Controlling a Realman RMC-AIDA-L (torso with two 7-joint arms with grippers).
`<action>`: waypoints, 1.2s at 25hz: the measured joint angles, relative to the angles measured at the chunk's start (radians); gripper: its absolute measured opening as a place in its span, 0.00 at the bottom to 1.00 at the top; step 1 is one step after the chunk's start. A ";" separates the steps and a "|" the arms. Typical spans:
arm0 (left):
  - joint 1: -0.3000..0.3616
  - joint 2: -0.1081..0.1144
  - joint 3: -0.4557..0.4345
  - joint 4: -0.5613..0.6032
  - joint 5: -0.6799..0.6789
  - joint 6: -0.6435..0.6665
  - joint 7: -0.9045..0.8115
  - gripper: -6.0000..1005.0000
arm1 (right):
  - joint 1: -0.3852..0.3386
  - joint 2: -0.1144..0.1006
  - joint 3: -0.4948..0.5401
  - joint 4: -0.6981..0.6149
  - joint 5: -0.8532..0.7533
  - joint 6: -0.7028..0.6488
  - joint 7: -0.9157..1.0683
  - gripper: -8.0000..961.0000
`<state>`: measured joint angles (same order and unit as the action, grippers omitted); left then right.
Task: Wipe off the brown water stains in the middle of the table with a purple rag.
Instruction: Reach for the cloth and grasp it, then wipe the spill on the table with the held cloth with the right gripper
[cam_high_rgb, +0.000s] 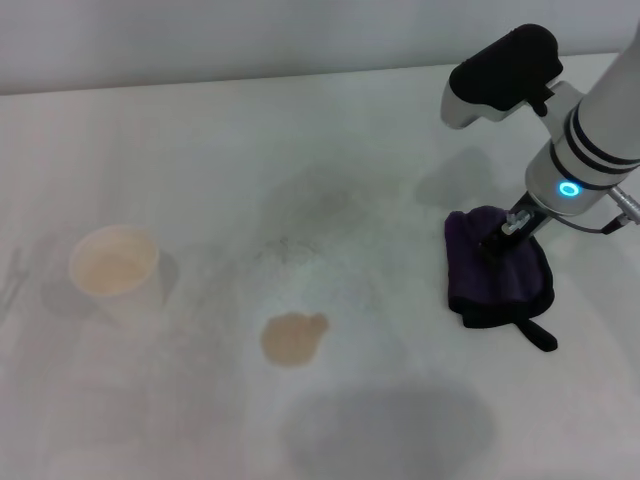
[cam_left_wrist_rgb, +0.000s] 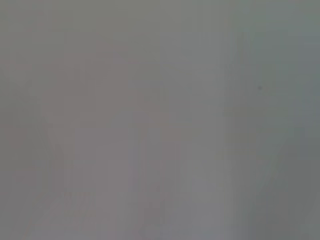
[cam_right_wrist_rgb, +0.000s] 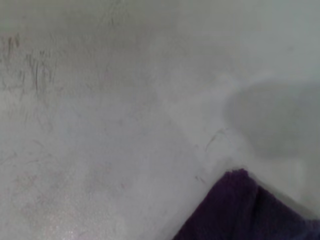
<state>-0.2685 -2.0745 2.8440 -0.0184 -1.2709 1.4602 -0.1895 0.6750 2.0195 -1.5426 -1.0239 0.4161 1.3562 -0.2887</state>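
I see soft, even overhead light; a broad grey shadow lies on the bench (cam_high_rgb: 200, 130) at six o'clock; left wrist view is a featureless blur.

The purple rag (cam_high_rgb: 497, 268) lies crumpled and folded on the white table (cam_high_rgb: 200, 140) at about three o'clock in the head view, its black edge trim and loop tail trailing toward five o'clock. One dark purple corner (cam_right_wrist_rgb: 250, 210) shows in the right wrist view. The brown water stains (cam_high_rgb: 293, 338) form one small tan puddle with an uneven edge, near six o'clock, well apart from the rag.
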 joint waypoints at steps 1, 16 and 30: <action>0.000 0.000 0.000 0.000 0.000 0.000 0.000 0.89 | -0.001 0.000 -0.001 -0.003 0.001 -0.001 -0.001 0.05; -0.008 0.002 0.000 0.000 0.001 -0.027 0.003 0.89 | 0.040 0.005 -0.237 -0.014 0.256 -0.033 -0.074 0.05; 0.006 -0.003 0.000 0.000 0.006 -0.050 0.007 0.89 | 0.225 0.009 -0.659 -0.006 0.592 -0.194 -0.066 0.04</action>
<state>-0.2622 -2.0770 2.8442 -0.0184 -1.2652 1.4099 -0.1823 0.9001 2.0281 -2.2016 -1.0297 1.0080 1.1617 -0.3549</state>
